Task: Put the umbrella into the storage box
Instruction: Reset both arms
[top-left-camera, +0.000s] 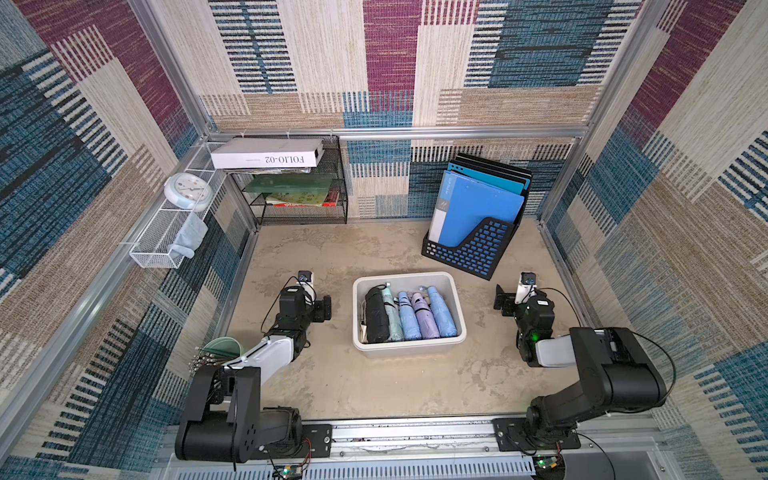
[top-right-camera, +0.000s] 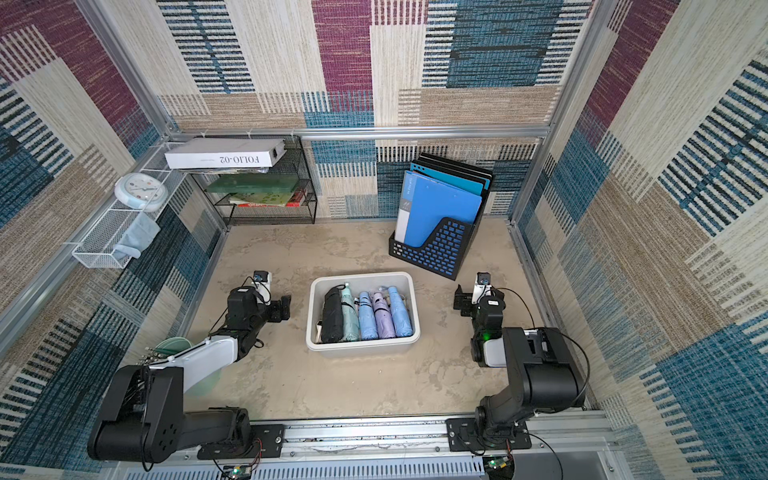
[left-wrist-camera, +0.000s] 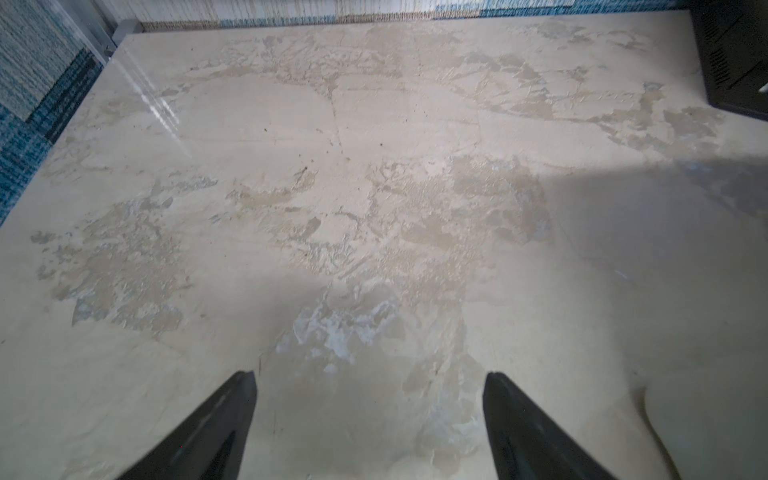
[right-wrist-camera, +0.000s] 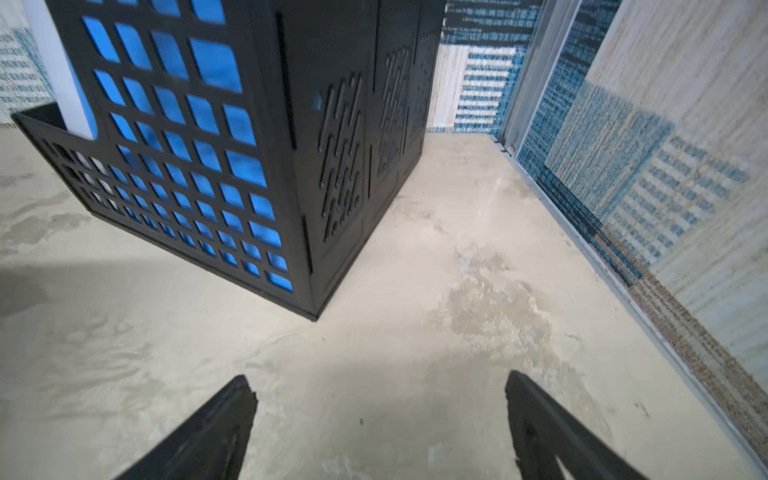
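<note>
Umbrellas (top-left-camera: 409, 318): five packed side by side in storage box (top-left-camera: 409, 348), lengthwise so they fit. Box sits between left gripper (left-wrist-camera: 370, 376) and right gripper (right-wrist-camera: 380, 378). Both have jaws apart, empty, parked clear of it. Looks done.

Bright even light; glare streak on table (left-wrist-camera: 158, 108); wrist views soft, edges warped.

Right claw (right-wrist-camera: 381, 377), jaws wide apart, over beige tabletop (right-wrist-camera: 124, 353); black lattice file holder (right-wrist-camera: 291, 166) ahead.
</note>
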